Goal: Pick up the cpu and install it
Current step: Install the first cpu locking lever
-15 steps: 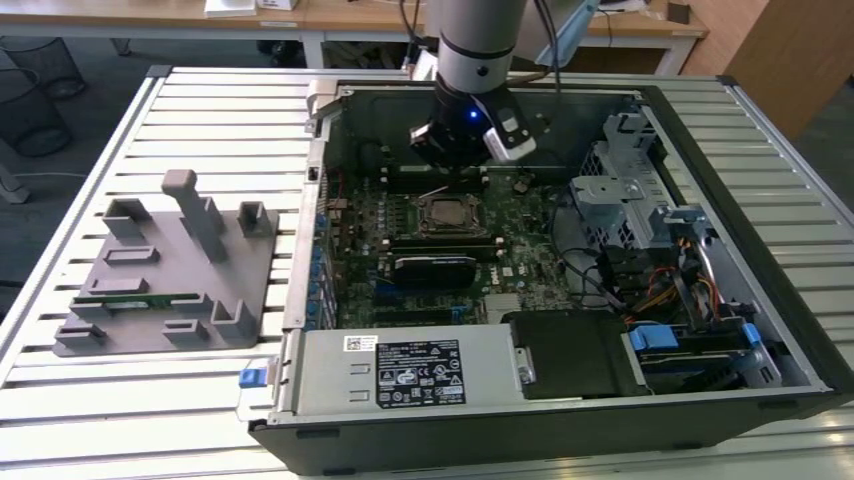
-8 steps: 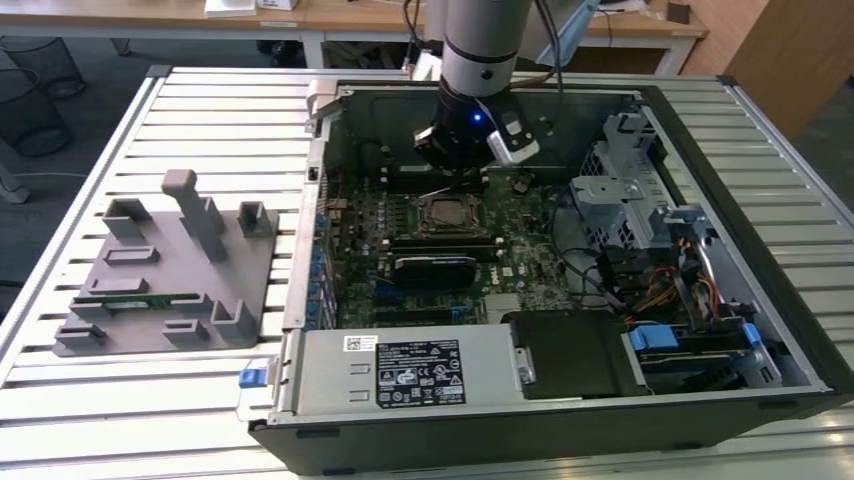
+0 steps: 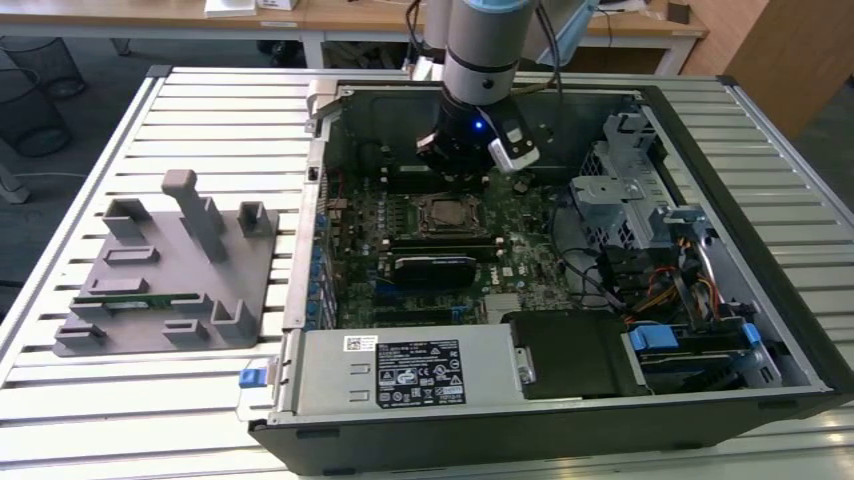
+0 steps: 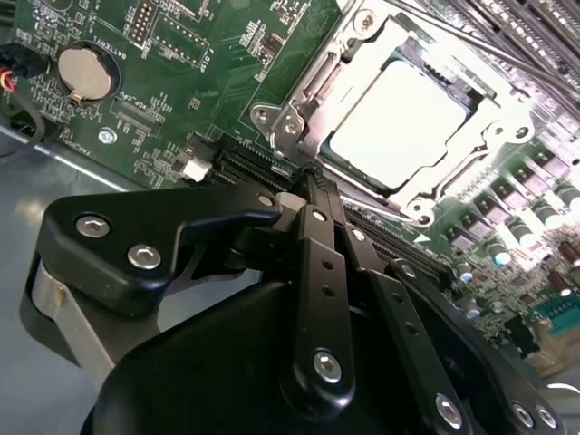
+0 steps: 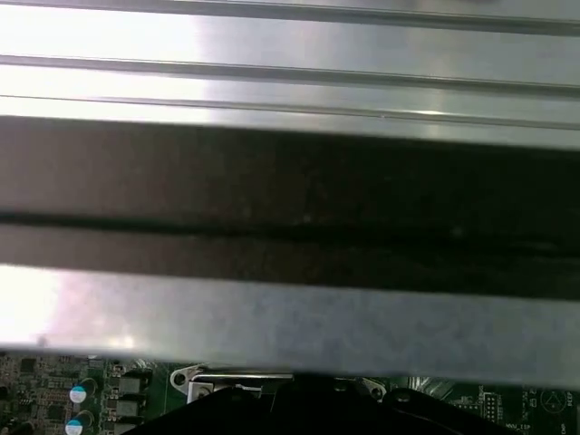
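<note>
The cpu [image 4: 399,122] lies seated in its socket [image 4: 358,41], upper right of the second wrist view. It looks light, stiff, slick-topped and fragile underneath; edges are the safe hold. The gripper [image 4: 313,177] sits apart just below-left of it, fingers drawn together, holding nothing, above the motherboard [image 4: 163,82].

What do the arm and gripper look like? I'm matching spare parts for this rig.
In the exterior view the arm is a round silver-grey tube with a darker band and a small blue light low on it, ending in a black wrist with a silvery block. In the second wrist view the gripper is matte black: flat linkage bars joined by shiny silver screws and pins, with a grey metal edge on its rounded body.
</note>
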Controlling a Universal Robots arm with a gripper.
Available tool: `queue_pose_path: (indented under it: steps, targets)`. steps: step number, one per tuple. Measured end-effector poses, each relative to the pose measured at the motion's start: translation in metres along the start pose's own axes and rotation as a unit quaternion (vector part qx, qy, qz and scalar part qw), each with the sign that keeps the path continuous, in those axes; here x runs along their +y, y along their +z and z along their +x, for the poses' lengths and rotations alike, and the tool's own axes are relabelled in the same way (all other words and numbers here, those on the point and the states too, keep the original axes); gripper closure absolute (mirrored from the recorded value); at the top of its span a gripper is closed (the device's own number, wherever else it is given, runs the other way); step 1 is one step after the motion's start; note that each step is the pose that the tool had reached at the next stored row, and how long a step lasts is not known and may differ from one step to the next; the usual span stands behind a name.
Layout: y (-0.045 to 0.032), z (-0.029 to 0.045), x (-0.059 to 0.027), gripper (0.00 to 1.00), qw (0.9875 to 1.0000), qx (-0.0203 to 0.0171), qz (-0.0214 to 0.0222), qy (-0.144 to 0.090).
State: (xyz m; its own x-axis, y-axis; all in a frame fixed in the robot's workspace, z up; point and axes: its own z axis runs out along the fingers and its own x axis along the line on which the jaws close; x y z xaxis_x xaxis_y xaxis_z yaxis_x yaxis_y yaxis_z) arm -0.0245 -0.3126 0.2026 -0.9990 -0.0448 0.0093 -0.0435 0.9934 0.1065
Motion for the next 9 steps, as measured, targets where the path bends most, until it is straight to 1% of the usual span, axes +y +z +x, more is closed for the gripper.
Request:
queue_pose_path:
  steps: [4, 9]
  targets:
    - [0.0035, -0.0014, -0.0005, 0.89, 1.0000, 0.0000, 0.0001, 0.000]
    - [0.0022, -0.0017, -0.0003, 0.89, 1.0000, 0.0000, 0.0001, 0.000]
